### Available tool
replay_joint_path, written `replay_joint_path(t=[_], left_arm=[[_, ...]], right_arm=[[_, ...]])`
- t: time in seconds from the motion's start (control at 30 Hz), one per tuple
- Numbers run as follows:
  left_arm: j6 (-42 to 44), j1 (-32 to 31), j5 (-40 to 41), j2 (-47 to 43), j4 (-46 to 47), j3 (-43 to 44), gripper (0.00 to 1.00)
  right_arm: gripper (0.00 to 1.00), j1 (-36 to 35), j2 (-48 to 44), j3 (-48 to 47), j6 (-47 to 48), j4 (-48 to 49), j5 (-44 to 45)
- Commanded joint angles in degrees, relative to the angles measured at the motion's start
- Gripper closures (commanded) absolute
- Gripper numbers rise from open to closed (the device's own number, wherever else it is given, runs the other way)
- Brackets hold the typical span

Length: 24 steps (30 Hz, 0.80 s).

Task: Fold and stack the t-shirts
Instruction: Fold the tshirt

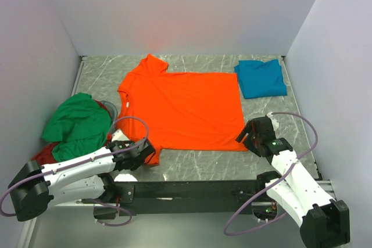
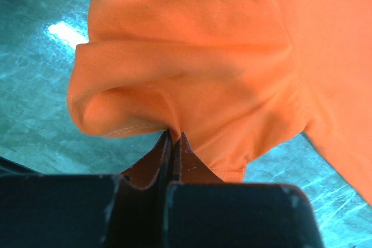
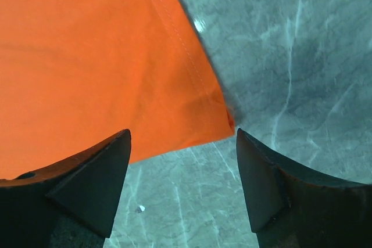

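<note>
Roughly 1 of 4 done, at a guess: teal blue t-shirt point(image 1: 261, 78) folded at the far right corner of the worktop point(image 1: 203, 164). Left to fold: orange t-shirt point(image 1: 183, 108), spread flat mid-worktop; green t-shirt point(image 1: 78, 123) and dark red t-shirt point(image 1: 45, 154), heaped at the left edge. Pinched tight on orange sleeve cloth by the near edge: left gripper point(image 1: 145, 154). Jaws apart over the near right hem corner: right gripper point(image 1: 250, 135). Bare strip along near edge; walls point(image 1: 35, 56) close on 3 sides.

Left arm point(image 1: 75, 169) stretched low and forward, left claw point(image 2: 174, 137) clamped tight on the orange t-shirt point(image 2: 192, 68) at its sleeve. Right arm point(image 1: 293, 175) angled down, right claw point(image 3: 183, 135) gaping wide, holding nothing.
</note>
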<state>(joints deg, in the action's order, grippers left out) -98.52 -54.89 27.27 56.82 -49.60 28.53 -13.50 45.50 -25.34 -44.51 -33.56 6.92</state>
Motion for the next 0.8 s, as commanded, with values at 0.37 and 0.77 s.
replay_joint_path(t=[0.37,0.77], left_arm=[[1.4,0.1,1.2,-2.8,-2.3,2.0,0.99],[1.7,0.0,2.2,-3.5,-2.4,1.9,0.99]], right_arm=[[0.34,0.1,-1.6,3.5,-5.0,0.5,-0.1],[0.41,0.1,0.6,5.5,-8.0,3.0,1.2]])
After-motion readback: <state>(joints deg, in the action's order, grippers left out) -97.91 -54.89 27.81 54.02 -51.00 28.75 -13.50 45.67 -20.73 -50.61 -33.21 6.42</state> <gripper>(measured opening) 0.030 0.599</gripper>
